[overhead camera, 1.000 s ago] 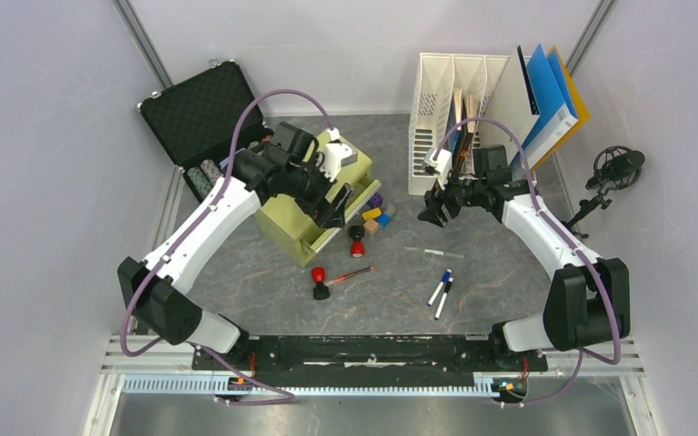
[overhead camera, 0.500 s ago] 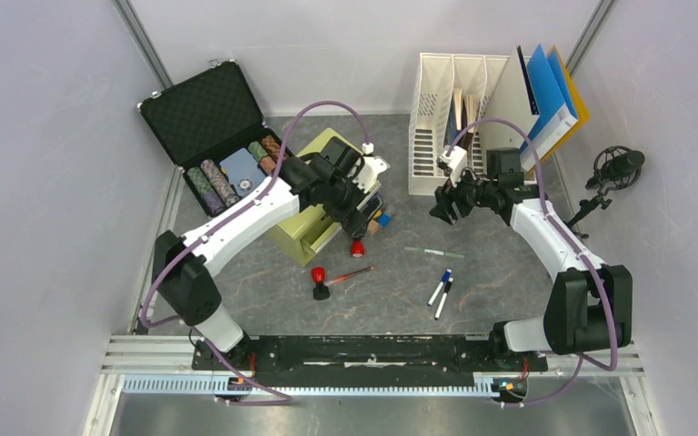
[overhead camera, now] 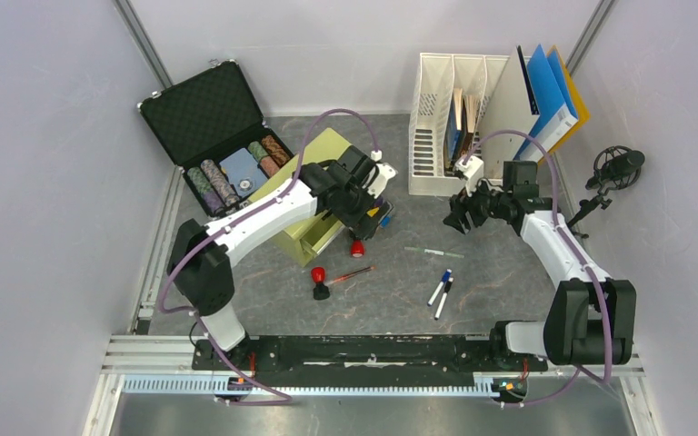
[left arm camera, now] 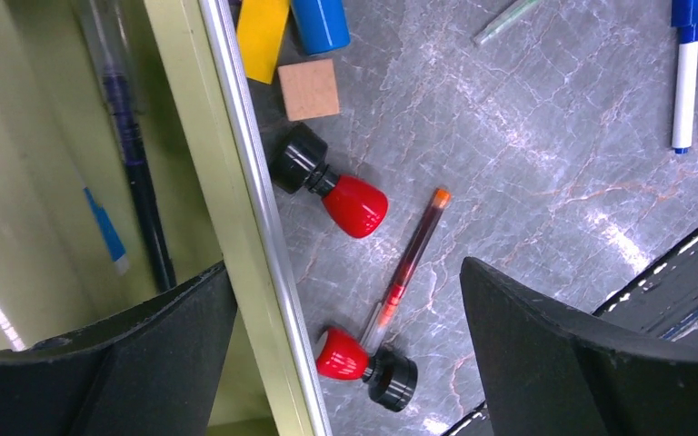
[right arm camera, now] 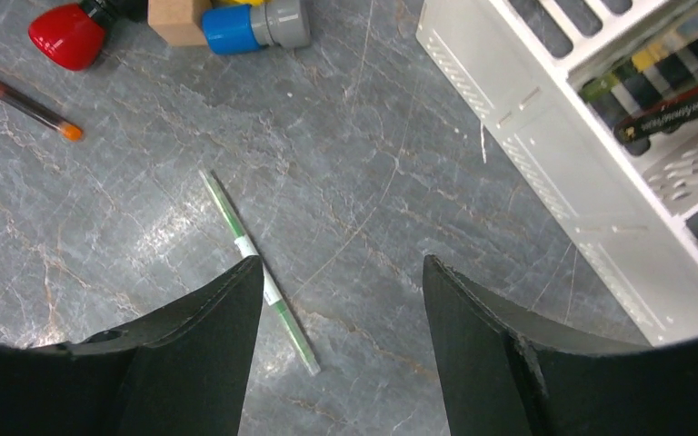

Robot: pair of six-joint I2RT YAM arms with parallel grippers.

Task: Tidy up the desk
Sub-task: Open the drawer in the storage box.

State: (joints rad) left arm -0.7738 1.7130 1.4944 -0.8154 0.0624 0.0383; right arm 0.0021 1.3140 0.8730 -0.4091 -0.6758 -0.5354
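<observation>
The dark grey marbled desk (overhead camera: 509,282) carries loose items. My left gripper (overhead camera: 365,213) is open and empty, straddling the front edge of the yellow-green cabinet's open drawer (left arm camera: 245,209); in its wrist view the gripper (left arm camera: 345,272) hangs above two red-and-black stamps (left arm camera: 345,200) (left arm camera: 354,359) and a red pen (left arm camera: 413,254). My right gripper (overhead camera: 459,220) is open and empty over bare desk; in its wrist view the gripper (right arm camera: 341,268) has a thin green pen (right arm camera: 254,263) at its left finger.
A white file rack (overhead camera: 445,118) with folders stands at the back right. An open black case (overhead camera: 209,136) of chips sits back left. Two markers (overhead camera: 441,291) lie front centre. Coloured blocks (left arm camera: 309,88) lie by the drawer. A microphone (overhead camera: 613,173) is far right.
My left arm has swung right, from over the cabinet to the drawer's front edge. My right gripper has moved a little to the right. Both stay open.
</observation>
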